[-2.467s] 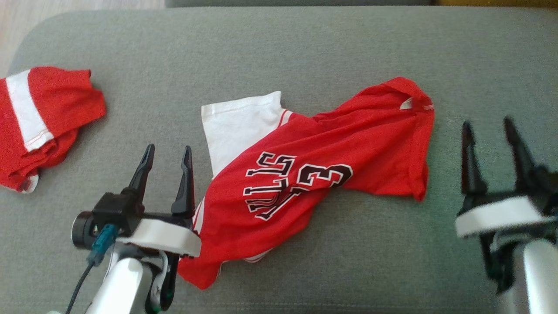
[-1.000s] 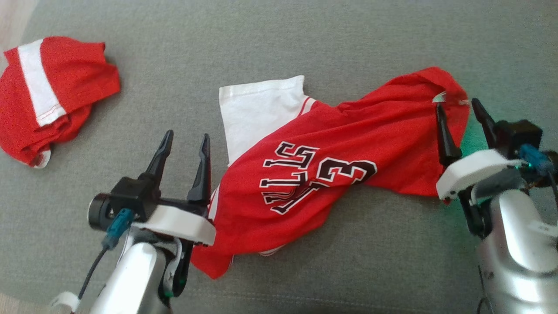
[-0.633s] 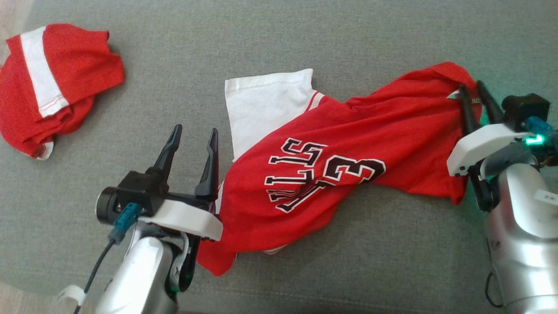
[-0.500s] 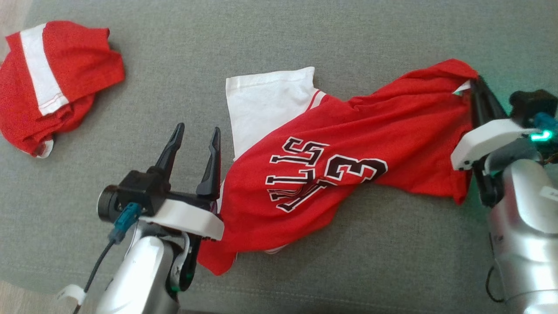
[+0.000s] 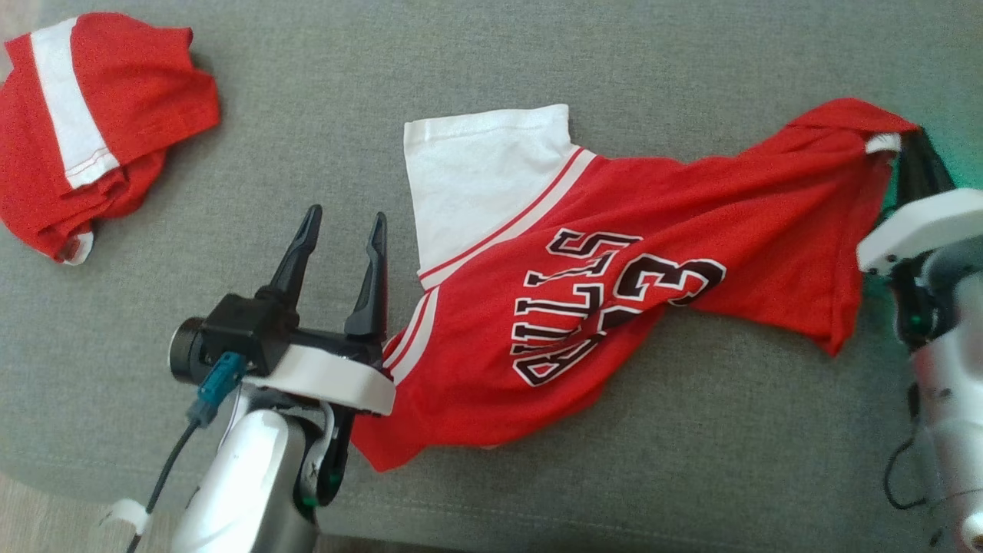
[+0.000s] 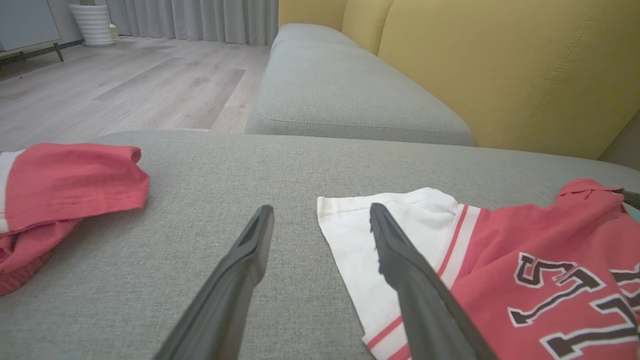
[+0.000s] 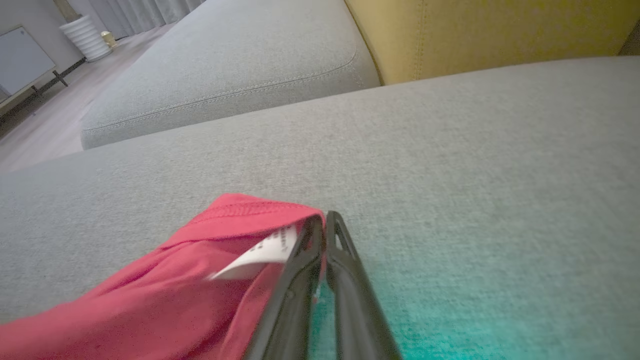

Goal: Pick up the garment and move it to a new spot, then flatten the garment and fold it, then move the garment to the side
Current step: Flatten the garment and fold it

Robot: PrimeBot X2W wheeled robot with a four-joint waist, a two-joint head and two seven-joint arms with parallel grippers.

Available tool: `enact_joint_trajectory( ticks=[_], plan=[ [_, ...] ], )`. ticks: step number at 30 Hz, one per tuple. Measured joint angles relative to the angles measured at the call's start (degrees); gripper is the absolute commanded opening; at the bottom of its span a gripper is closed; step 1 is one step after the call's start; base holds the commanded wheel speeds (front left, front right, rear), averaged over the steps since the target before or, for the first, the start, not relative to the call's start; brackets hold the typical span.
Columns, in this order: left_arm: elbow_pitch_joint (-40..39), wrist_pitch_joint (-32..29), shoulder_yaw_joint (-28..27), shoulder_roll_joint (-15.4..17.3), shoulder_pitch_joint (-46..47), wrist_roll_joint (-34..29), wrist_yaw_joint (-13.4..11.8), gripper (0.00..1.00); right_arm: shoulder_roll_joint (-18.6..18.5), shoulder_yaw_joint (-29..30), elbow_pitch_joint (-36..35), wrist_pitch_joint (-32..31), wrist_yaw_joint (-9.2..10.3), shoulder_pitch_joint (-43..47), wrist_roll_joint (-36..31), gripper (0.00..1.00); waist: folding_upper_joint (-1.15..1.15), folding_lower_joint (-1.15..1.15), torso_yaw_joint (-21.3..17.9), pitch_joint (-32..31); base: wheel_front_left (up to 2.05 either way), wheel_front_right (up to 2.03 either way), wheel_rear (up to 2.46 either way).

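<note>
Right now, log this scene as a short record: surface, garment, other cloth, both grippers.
surface: grey sofa cushion
garment: red jersey, crumpled, lettering up, white sleeve spread flat
other cloth: red and white garment, bunched at the cushion's far left
left gripper: open, empty, near the jersey's white sleeve
right gripper: shut on the jersey's bottom edge by the white label

head view looks down on the grey cushion [image 5: 537,46]; both wrist views skim low across it, sharing the jersey [image 5: 614,253].
</note>
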State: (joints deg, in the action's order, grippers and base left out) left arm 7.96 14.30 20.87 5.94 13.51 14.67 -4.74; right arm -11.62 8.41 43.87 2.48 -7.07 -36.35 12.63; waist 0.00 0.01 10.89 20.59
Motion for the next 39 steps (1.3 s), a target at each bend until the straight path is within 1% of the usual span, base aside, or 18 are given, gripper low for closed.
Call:
enact_joint_trajectory(
  ticks=[1, 2, 3, 6, 11, 14, 18, 22, 26, 32, 36, 39],
  plan=[
    [0.00, 0.00, -0.22, -0.16, 0.00, -0.05, 0.25, 1.00, -0.20, 0.34, 0.48, 0.00, 0.00, 0.00, 1.09, 0.64, 0.00, 0.00, 0.04, 0.11, 0.00, 0.00, 0.00],
    [-0.01, 0.00, -0.67, -0.51, 0.01, -0.27, 0.29, 1.00, -1.14, 0.52, 1.40, -0.04, 0.00, 0.07, 2.35, 0.90, 0.00, 0.00, 0.05, 0.27, 0.00, 0.00, 0.00],
    [-0.01, 0.00, -0.90, -0.58, 0.01, -0.48, 0.30, 1.00, -1.65, 0.67, 1.63, -0.03, 0.00, 0.08, 2.64, 1.00, 0.00, 0.00, 0.00, 0.32, 0.00, 0.00, 0.00],
    [0.01, 0.00, -1.31, -0.62, 0.01, -0.62, 0.49, 1.00, -2.63, 0.71, 2.20, 0.10, 0.00, 0.20, 3.34, 1.00, 0.00, 0.00, -0.32, 0.33, 0.00, 0.00, 0.00],
    [0.23, 0.00, -1.71, -0.82, 0.00, -0.99, 0.74, 1.00, -2.67, -0.07, 1.85, 2.25, 0.00, 0.98, 3.90, 1.00, 0.00, 0.00, -1.19, -0.39, 0.00, 0.00, 0.00],
    [0.40, 0.00, -2.15, -0.83, -0.01, -1.11, 0.79, 1.00, -2.64, -0.60, 0.36, 3.42, 0.00, 1.72, 4.01, 1.00, 0.00, 0.00, -1.63, -0.97, 0.00, 0.00, 0.00],
    [0.75, 0.01, -3.09, -0.80, -0.20, -1.51, 0.79, 1.00, -2.47, -0.74, -3.93, 5.41, 0.00, 4.72, 3.72, 1.00, 0.00, -0.01, -2.68, -2.61, 0.00, 0.00, 0.00],
    [0.79, 0.01, -3.36, -0.68, -0.97, -1.99, 0.79, 1.00, -1.53, -0.65, -10.79, 5.88, 0.00, 9.51, 1.56, 1.00, 0.00, -0.01, -3.98, -4.52, 0.00, 0.00, 0.00],
    [0.79, 0.01, -4.17, -0.36, -2.46, -1.99, 0.75, 1.00, 0.20, -0.11, -21.09, 5.53, 0.00, 14.93, -1.19, 1.00, 0.00, -0.01, -5.23, -6.47, 0.00, 0.00, 0.00],
    [0.68, 0.01, -5.05, 0.92, -4.69, -1.99, 0.60, 1.00, 4.41, -1.44, -36.59, 0.91, 0.00, 24.67, -4.65, 1.00, 0.00, -0.01, -6.67, -9.26, 0.00, 0.00, 0.00],
    [0.46, -0.02, -5.08, 1.30, -6.36, -1.98, 0.37, 1.00, 6.33, -2.57, -43.73, -1.54, 0.00, 31.60, -5.67, 1.00, 0.00, -0.01, -7.32, -11.00, 0.00, 0.00, 0.00],
    [0.13, -0.20, -5.05, 1.71, -7.64, -1.76, 0.19, 1.00, 7.48, -2.98, -47.58, -2.80, 0.00, 35.12, -5.75, 1.00, 0.00, -0.01, -7.80, -12.11, 0.00, 0.00, 0.00]
  ],
)
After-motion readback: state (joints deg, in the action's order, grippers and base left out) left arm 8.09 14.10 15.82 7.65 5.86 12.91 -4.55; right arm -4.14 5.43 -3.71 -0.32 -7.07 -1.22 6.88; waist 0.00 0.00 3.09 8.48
